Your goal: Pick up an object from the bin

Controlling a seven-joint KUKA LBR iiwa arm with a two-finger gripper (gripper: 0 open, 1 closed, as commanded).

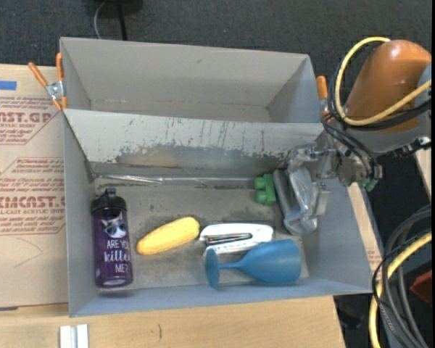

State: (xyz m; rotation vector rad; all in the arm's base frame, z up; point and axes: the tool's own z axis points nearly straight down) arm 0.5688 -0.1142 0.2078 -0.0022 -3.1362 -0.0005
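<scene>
Green block point(263, 189) sits just beside end effector point(302, 207).

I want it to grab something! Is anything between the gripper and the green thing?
Nothing visible. The gripper sits right beside the green thing, by the bin's back wall. The blue cup and white tool lie nearer the front.

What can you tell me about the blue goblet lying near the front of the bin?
The blue goblet is one plain blue all over and looks like smooth plastic, with a round foot, a short stem and a wide bowl. It lies on its side on the floor of the bin, close to the front wall and right of middle, foot to the left, bowl to the right. A flat white object lies just behind it, seemingly touching it.
</scene>
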